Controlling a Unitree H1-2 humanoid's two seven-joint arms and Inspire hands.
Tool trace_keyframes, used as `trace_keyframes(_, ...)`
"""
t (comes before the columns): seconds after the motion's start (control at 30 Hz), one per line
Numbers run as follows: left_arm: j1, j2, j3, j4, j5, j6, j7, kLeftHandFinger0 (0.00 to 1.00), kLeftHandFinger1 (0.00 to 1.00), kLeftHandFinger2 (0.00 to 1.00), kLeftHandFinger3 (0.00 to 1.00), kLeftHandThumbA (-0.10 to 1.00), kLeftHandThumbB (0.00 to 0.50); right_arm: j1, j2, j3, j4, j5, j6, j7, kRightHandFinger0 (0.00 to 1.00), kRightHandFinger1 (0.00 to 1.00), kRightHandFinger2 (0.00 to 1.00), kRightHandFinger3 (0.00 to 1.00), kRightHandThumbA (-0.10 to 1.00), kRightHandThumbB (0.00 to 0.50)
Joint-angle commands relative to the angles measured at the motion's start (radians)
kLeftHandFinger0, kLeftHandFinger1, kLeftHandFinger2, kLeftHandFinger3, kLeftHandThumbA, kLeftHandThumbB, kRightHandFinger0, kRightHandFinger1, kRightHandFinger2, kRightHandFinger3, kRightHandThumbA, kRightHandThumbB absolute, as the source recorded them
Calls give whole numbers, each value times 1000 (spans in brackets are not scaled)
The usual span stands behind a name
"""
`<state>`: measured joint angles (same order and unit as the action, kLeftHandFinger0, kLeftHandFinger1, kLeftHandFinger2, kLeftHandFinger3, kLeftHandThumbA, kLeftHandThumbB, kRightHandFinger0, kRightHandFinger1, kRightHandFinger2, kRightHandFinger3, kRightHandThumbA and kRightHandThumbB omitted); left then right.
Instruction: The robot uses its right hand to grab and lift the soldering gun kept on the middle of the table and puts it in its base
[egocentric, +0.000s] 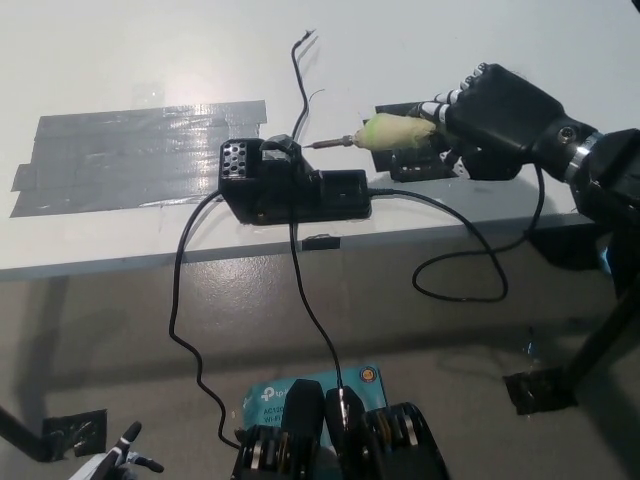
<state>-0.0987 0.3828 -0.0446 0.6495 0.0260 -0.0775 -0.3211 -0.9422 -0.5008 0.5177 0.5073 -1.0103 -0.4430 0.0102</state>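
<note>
My black right hand (495, 120) is shut on the soldering gun (385, 133), which has a yellow-green grip and a thin metal tip pointing left. The tip ends just right of the holder opening on the black base (290, 185), which sits near the front edge of the white table (150, 50). The gun lies nearly level, just above the base's top. Its black cord hangs from the hand and loops below the table edge. Only a sliver of my white left hand (115, 462) shows at the bottom left corner.
A patch of grey tape (130, 155) covers the table left of the base. Black cables run from the base down over the table edge to a teal box (300, 390) on the floor. A thin wire (298, 75) lies on the table behind the base.
</note>
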Motion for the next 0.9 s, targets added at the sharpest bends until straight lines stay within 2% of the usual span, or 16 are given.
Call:
trace_keyframes(0.0,-1,21,1,-18,-1,-25,-8,0,0,236,504,1000,500,-89,3,-33,6,16,37,3,0,0,329,137,-100,211)
trace_keyframes(0.23,-3,16,3,-18,-3,-21,-7,0,0,201,477,1000,500,-95,20,-34,-7,5,70,31,0,0,265,175,-100,263)
trace_keyframes(0.3,-2,17,3,-17,-5,-25,-9,0,0,207,495,1000,500,-97,23,-30,3,3,62,16,0,0,302,202,-100,255)
trace_keyframes(0.33,-2,16,3,-18,-4,-24,-8,0,0,205,504,1000,500,-99,24,-30,6,8,56,15,0,0,357,215,-100,267)
trace_keyframes(0.37,-3,17,2,-16,-2,-28,-6,0,0,219,501,1000,500,-98,24,-29,5,5,54,10,0,0,278,219,-100,276)
trace_keyframes(0.4,-3,17,2,-16,-2,-28,-6,0,0,219,501,1000,500,-98,24,-29,5,5,54,10,0,0,254,242,-100,272)
trace_keyframes(0.43,-3,17,0,-31,6,-12,1,0,0,222,487,1000,500,-101,22,-21,4,-9,59,16,0,0,218,306,-100,247)
trace_keyframes(0.47,-5,17,-1,-27,7,-14,1,0,0,228,503,1000,500,-102,18,-14,2,-14,50,19,0,0,354,325,-100,228)
trace_keyframes(0.53,-6,17,-1,-27,8,-11,0,0,0,217,510,1000,500,-102,14,-7,1,-23,47,23,0,0,125,306,-100,205)
trace_keyframes(0.57,-7,18,0,-27,5,-11,-4,0,0,217,504,1000,500,-100,12,-7,3,-19,37,15,0,0,78,277,-100,192)
trace_keyframes(0.6,-12,19,1,-12,0,-22,-11,0,0,210,500,1000,500,-98,10,-7,2,-10,30,25,0,0,20,250,-100,154)
trace_keyframes(0.63,-11,19,3,-13,-5,-24,-15,0,0,204,482,1000,500,-94,10,-5,3,-19,30,9,0,0,1,237,-100,136)
trace_keyframes(0.67,-9,20,1,-25,-1,-11,-14,0,0,213,492,1000,500,-93,10,-3,-2,-21,39,29,0,0,56,283,-100,90)
trace_keyframes(0.77,-12,18,1,-18,-1,-16,-11,0,0,230,479,1000,500,-85,11,-2,-1,-25,29,5,0,0,221,303,-100,46)
trace_keyframes(0.8,-13,18,1,-18,-1,-15,-11,0,0,231,479,1000,500,-85,11,-2,0,-25,28,4,0,0,300,313,-100,38)
trace_keyframes(0.87,-16,19,-1,-14,2,-20,-11,0,0,235,486,1000,500,-86,10,4,3,-50,29,-29,0,0,302,299,-100,54)
